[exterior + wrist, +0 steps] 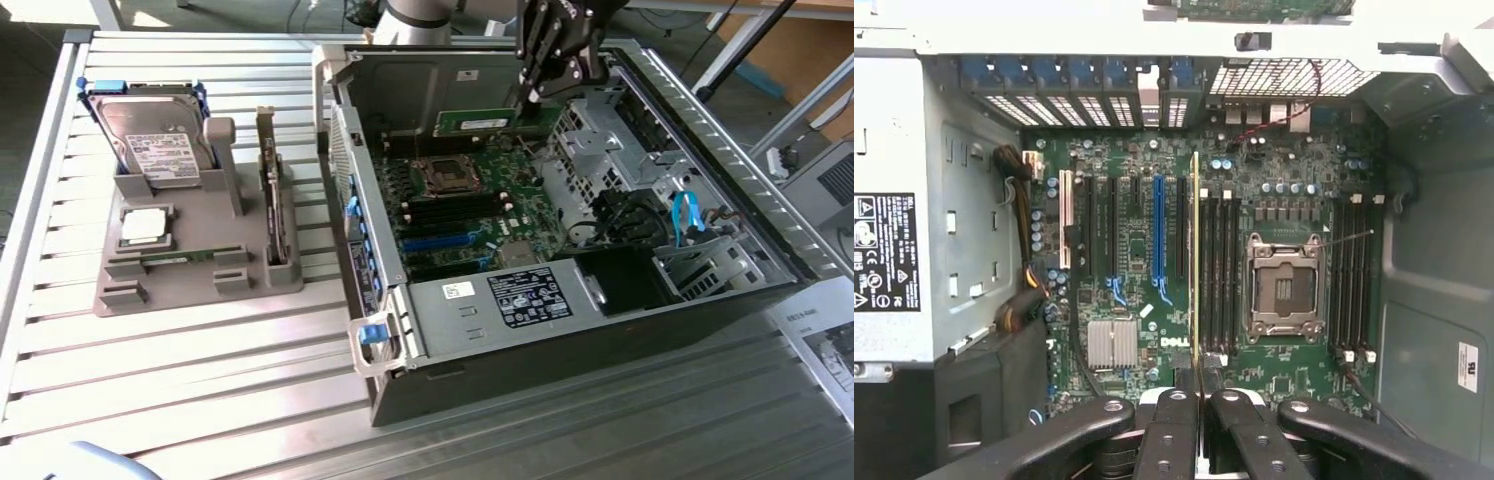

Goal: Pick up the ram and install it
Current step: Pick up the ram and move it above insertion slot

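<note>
The ram [474, 122] is a narrow green stick held level above the open computer case [561, 340], over the far end of the motherboard [501, 200]. My gripper [523, 108] is shut on it between its ends. In the wrist view the ram [1195, 250] appears edge-on as a thin line running out from between my gripper's [1199, 395] closed black fingers. It hangs over the board beside the black memory slots [1219, 270], between the blue slot [1158, 230] and the CPU socket [1284, 290].
A grey holder [200, 270] on the exterior view's left carries a hard drive [158, 140] and an upright expansion card [274, 200]. Inside the case are a power supply [527, 298], drive cage [601, 130] and blue cable [687, 215]. A paper sheet [821, 345] lies at the right.
</note>
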`<state>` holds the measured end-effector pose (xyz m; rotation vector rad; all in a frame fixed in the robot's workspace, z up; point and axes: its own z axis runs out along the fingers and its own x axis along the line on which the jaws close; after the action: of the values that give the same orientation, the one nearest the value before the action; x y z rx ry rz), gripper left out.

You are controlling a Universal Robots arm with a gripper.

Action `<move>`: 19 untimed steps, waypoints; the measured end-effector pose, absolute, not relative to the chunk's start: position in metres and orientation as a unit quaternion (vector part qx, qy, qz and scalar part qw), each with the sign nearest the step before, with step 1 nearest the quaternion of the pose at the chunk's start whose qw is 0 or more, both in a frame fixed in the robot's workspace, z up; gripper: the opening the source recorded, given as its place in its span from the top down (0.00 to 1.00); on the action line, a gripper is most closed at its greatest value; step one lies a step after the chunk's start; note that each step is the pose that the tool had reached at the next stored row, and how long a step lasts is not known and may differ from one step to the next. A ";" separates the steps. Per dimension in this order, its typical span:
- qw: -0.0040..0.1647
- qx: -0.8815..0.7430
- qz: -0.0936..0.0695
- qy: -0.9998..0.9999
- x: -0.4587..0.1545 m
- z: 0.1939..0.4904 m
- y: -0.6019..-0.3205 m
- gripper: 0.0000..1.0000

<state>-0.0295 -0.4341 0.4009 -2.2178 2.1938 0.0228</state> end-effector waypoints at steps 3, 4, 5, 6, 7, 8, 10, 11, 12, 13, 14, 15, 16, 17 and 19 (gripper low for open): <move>0.011 -0.711 0.007 0.703 -0.030 0.396 -0.434 0.88; 0.011 -0.711 0.007 0.703 -0.030 0.395 -0.434 0.88; 0.011 -0.711 0.007 0.703 -0.030 0.393 -0.434 0.88; 0.011 -0.711 0.007 0.703 -0.030 0.391 -0.434 0.88; 0.011 -0.711 0.007 0.703 -0.030 0.390 -0.434 0.88; 0.011 -0.711 0.007 0.703 -0.030 0.389 -0.434 0.88; 0.012 -0.711 0.007 0.703 -0.030 0.386 -0.434 0.88; 0.012 -0.711 0.007 0.703 -0.030 0.385 -0.434 0.88; 0.012 -0.711 0.007 0.703 -0.030 0.384 -0.434 0.88; 0.012 -0.711 0.007 0.703 -0.030 0.384 -0.434 0.88; 0.011 -0.711 0.007 0.703 -0.030 0.384 -0.434 0.88; 0.012 -0.711 0.007 0.703 -0.030 0.384 -0.434 0.88; 0.012 -0.711 0.007 0.703 -0.030 0.384 -0.434 0.88; 0.012 -0.711 0.007 0.703 -0.030 0.384 -0.434 0.88; 0.012 -0.711 0.007 0.703 -0.030 0.384 -0.434 0.88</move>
<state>-0.0296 -0.4341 0.3837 -2.2168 2.1930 0.0210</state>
